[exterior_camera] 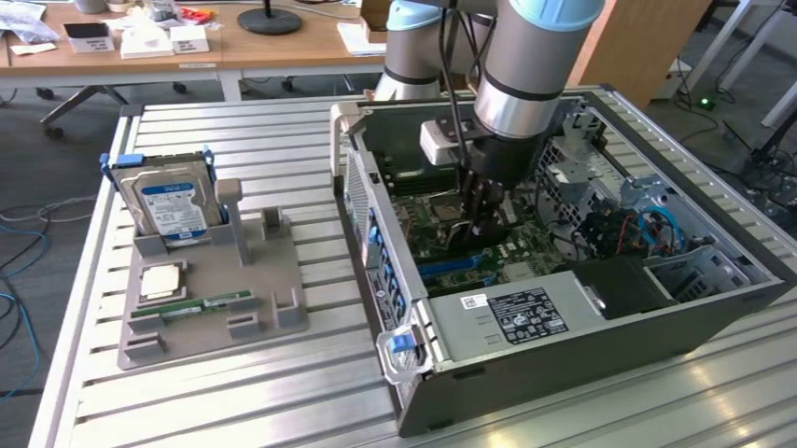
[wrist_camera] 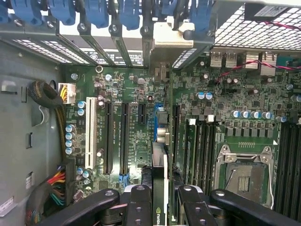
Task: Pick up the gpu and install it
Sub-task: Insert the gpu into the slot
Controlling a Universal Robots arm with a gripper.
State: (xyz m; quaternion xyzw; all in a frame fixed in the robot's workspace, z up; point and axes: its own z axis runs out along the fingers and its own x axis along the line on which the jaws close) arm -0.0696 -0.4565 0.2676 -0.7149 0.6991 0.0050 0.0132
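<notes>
My gripper (exterior_camera: 483, 213) reaches down into the open computer case (exterior_camera: 412, 280), over the green motherboard (wrist_camera: 131, 122). In the wrist view the gpu (wrist_camera: 160, 179) shows edge-on as a thin black card between the black fingers (wrist_camera: 140, 207), and the gripper (wrist_camera: 162, 209) is shut on it. The card stands upright along a blue slot (wrist_camera: 158, 123), between the long black slots (wrist_camera: 116, 136) and the memory slots. Its silver end bracket (wrist_camera: 171, 37) lies against the case's rear slot openings. How deep the card sits in the slot I cannot tell.
A grey holder (exterior_camera: 268, 308) on the slatted table, at the exterior view's left, carries a silver hard drive with a blue label (exterior_camera: 174, 201), a RAM stick (exterior_camera: 205, 305) and a square chip (exterior_camera: 162, 280). An empty CPU socket (wrist_camera: 244, 174), cable bundles (wrist_camera: 49, 188) and the power supply (exterior_camera: 524, 313) crowd the case.
</notes>
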